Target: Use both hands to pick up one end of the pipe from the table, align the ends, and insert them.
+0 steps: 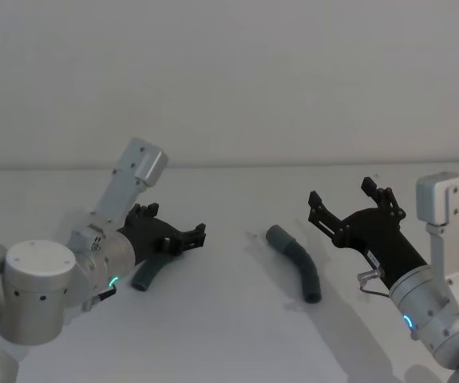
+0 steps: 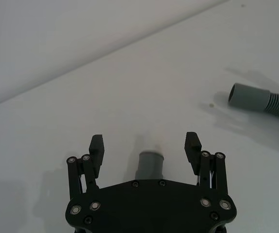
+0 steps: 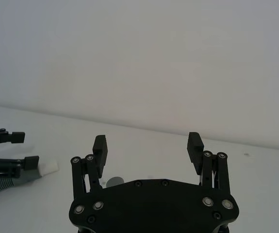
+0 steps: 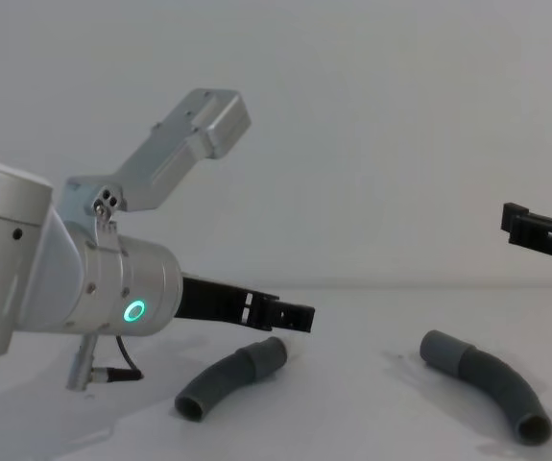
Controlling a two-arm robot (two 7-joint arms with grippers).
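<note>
Grey pipe piece (image 2: 151, 166) just under left hand (image 2: 145, 141)

Not much else going on here tbh. There's a plain pale grey wall (image 1: 229, 72) running right across the back, flat and evenly lit. One tiny dark speck (image 2: 212, 104) sits out in front of it, too small to identify.

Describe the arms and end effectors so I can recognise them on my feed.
The left end effector and right end effector match: black, angular bodies studded with silver screws, each with two ribbed fingers on linkages. The left arm and right arm are silver cylinders, each with a glowing ring and a boxy silver bracket. A thin cable runs by the left wrist.
</note>
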